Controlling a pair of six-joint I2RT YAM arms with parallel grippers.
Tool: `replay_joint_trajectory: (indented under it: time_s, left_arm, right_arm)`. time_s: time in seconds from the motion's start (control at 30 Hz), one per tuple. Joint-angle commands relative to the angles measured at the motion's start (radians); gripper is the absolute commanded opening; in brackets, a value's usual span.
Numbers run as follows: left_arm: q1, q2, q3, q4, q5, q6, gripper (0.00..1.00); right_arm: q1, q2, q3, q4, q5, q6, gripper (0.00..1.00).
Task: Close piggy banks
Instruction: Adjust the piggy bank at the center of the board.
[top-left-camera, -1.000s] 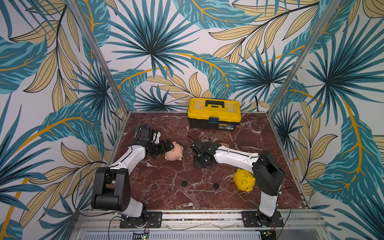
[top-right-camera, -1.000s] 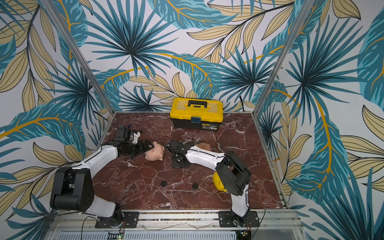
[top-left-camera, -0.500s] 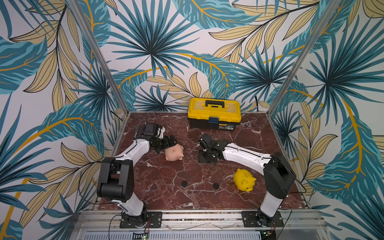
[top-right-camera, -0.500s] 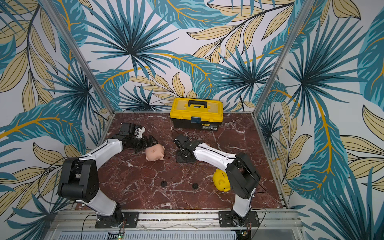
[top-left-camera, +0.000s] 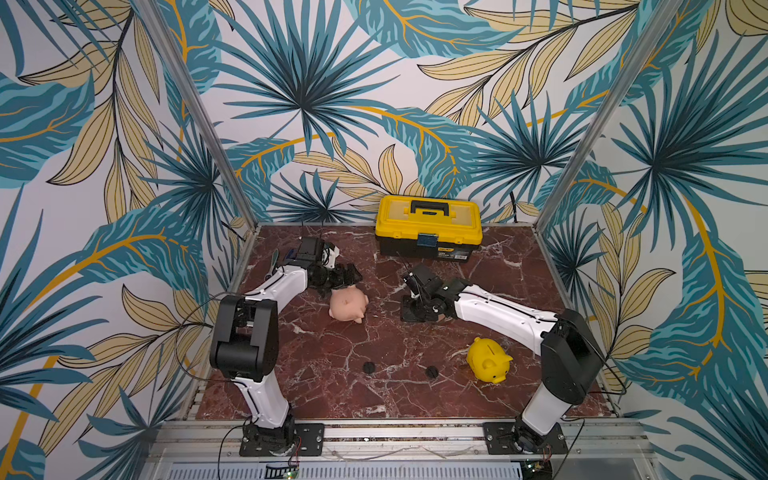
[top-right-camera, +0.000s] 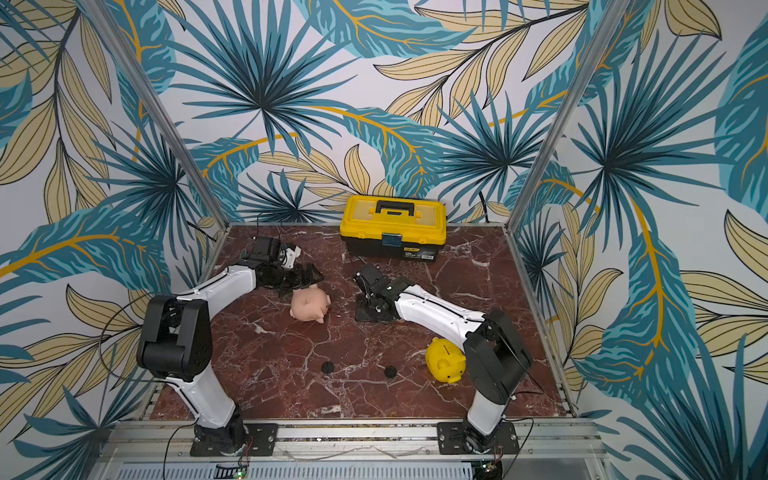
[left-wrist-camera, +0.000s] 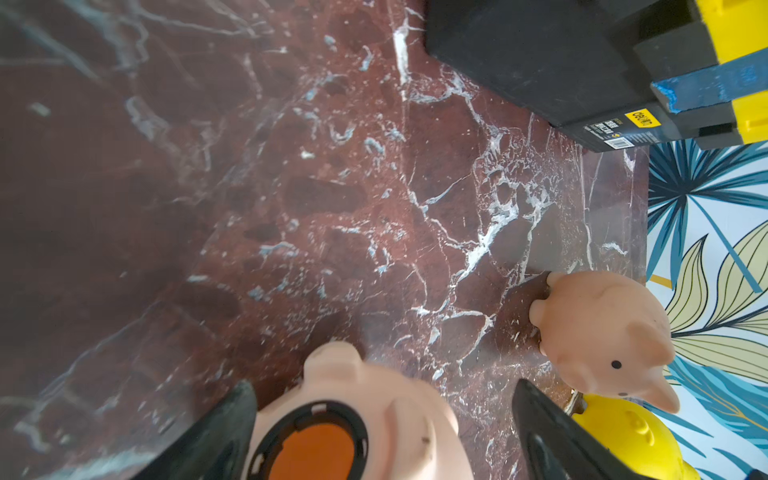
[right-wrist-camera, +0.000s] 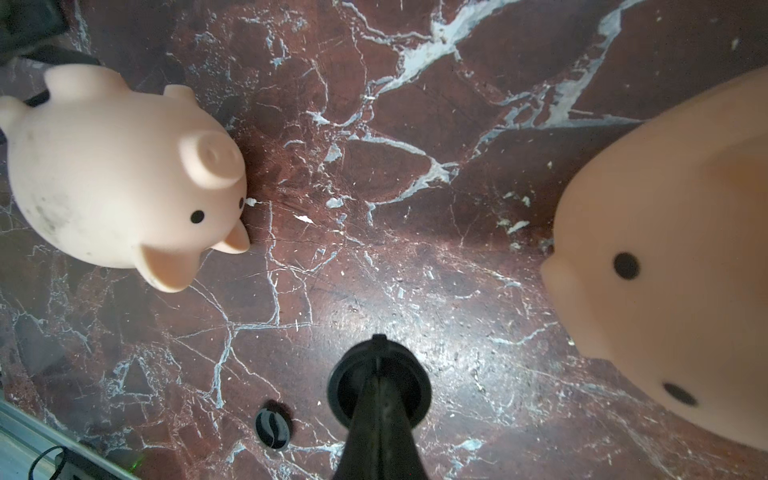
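Three piggy banks share a red marble tabletop (top-left-camera: 332, 382) in a booth papered with palm leaves, and I work two white arms from afar. My left gripper (left-wrist-camera: 382, 388) has its jaws spread wide around the pale pink pig (top-left-camera: 348, 305), which lies on its side left of centre. Its belly faces the left wrist camera. One finger (left-wrist-camera: 224, 432) touches or nearly touches the pig's flank and the other stands clear, so nothing is clamped yet. The belly shows a black-rimmed round opening (left-wrist-camera: 311, 440), orange inside, which I read as unplugged.

My right gripper (right-wrist-camera: 376, 374) is pinched tight on a black plug (right-wrist-camera: 376, 386), low over bare marble between the pale pig and the darker peach pig (right-wrist-camera: 665, 270). The right arm hides that pig in both top views. The yellow pig (top-left-camera: 488, 365) stands near the front right, well apart. Two more black plugs lie near the front, one (top-left-camera: 368, 367) left of the other (top-left-camera: 432, 371). A yellow-and-black toolbox (top-left-camera: 428, 226) sits at the back.

To do this step well, I would close the left jaws evenly on both flanks, firmly enough to stop the round body rolling. Too hard a squeeze might deform the rim. I would keep the opening turned toward the right arm, bring the plug in flat and centred, and press straight. A tilted plug would likely skid off or push the pig out of the grip.
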Motion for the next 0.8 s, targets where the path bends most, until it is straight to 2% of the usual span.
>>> replay_joint_trajectory:
  time_s: [0.0, 0.2, 0.43, 0.57, 0.77]
  left_arm:
    - [-0.029, 0.025, 0.079, 0.004, 0.01, 0.039, 0.96]
    - [-0.074, 0.079, 0.21, -0.059, -0.026, 0.095, 0.96]
    - [-0.087, 0.055, 0.319, -0.149, -0.122, 0.118, 0.97]
    - [-0.087, -0.009, 0.288, -0.186, -0.228, 0.068, 0.98]
    - [-0.083, -0.122, 0.172, -0.188, -0.305, -0.047, 0.99]
  right_arm:
    - [-0.006, -0.026, -0.023, 0.002, -0.004, -0.013, 0.0]
    - [-0.009, -0.026, -0.023, 0.002, -0.01, -0.012, 0.0]
    - [-0.014, -0.031, -0.036, 0.022, -0.012, -0.007, 0.0]
    - [-0.02, -0.043, -0.06, 0.056, -0.018, -0.004, 0.0]
    - [-0.035, -0.062, -0.102, 0.129, -0.057, -0.014, 0.0]
